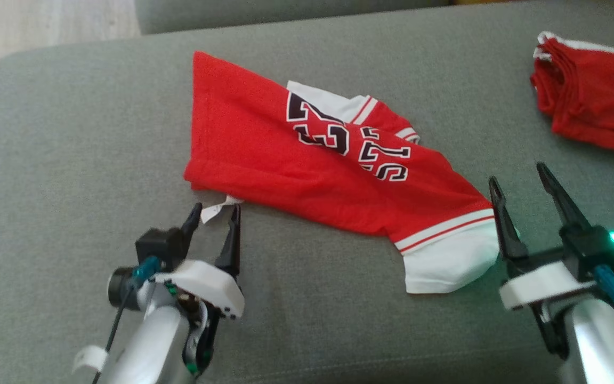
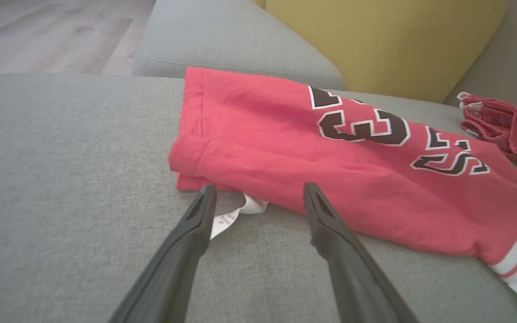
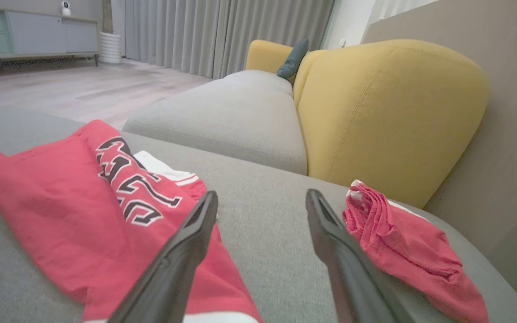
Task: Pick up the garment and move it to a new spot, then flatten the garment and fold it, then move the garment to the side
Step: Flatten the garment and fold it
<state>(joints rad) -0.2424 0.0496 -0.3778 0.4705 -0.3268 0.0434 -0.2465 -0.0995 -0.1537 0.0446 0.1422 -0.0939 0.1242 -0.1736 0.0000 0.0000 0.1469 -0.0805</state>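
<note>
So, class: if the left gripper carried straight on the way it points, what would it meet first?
The left gripper would probably meet the white label first, lying just ahead between its fingertips, then the near edge of the red jersey right behind it.

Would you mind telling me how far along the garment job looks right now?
Done, apparently: the red jersey lies doubled over on the grey cushion. In hand: nothing; the left gripper, open, points at the jersey's near corner by its white tag, and the right gripper stands open beside the white sleeve. Left: the sleeve juts out, so flattening the jersey and folding it, then moving it aside, perhaps toward the other red garment.
</note>
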